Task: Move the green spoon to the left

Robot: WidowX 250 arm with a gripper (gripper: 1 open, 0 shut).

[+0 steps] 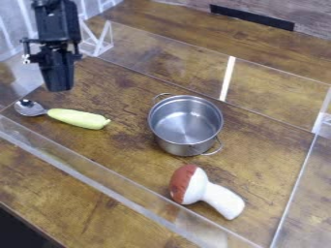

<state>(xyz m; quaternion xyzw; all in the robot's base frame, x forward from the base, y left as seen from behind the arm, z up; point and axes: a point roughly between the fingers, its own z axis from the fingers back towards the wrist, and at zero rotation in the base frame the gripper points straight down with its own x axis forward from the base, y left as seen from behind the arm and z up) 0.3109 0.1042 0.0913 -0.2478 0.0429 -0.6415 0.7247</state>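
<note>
Looking down at the wooden surface (116,213), you see the green spoon (65,115) lying flat near its left edge, yellow-green handle pointing right and the shiny metal bowl at the far left. Nothing grips it. Your hand (56,85) hangs above and slightly behind the spoon's bowl end, clear of it, pointing steeply down. Its dark fingers sit close together and blur into one block, so you cannot tell whether they are spread or pressed together; nothing shows between them.

To the right of the spoon, well apart from it, the steel pot (185,124) stands upright and open near the middle of the surface. In front of the pot, toward the camera, the toy mushroom (204,191) lies on its side, brown cap to the left and white stem to the lower right. A clear plastic barrier (230,77) rims the work area.
</note>
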